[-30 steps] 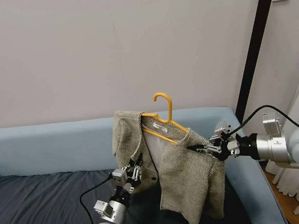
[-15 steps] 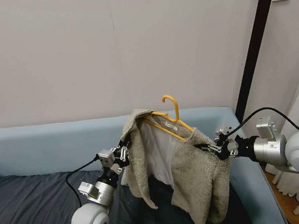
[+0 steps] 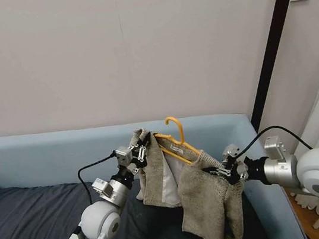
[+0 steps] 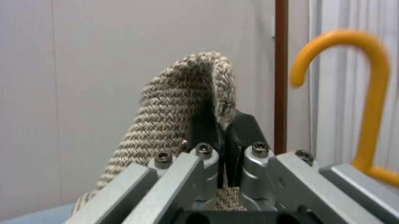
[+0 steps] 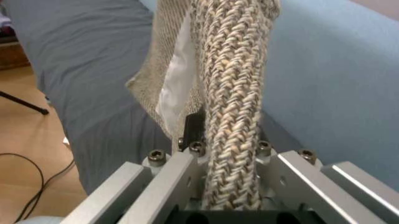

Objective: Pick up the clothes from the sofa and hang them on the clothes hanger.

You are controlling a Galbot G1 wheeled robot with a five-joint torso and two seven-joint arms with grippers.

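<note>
Your left tool (image 3: 142,153) is shut tight on the edge of the grey knit sweater (image 3: 203,191). The left wrist view shows the wool pinched between its fingers. Your right tool (image 3: 220,170) is squeezed shut on a thick fold on the sweater's other side. The sweater hangs in the air in the middle of the frame, above the blue sofa (image 3: 33,156). It is draped over the orange hanger (image 3: 180,133).

A second ago your left tool was low down, near the bottom middle of the frame, partly open at the sweater's left edge. Now it has come up and sits just beside the hanger, to the left of the hook. Your right tool has dipped a little lower. The wall behind looks the same, so the arms moved, not the camera.

This means the left side of the sweater is being lifted up to the hanger. It looks bunched there, not flat, so I think that side is not on properly yet. The right side seems to rest on the hanger.
</note>
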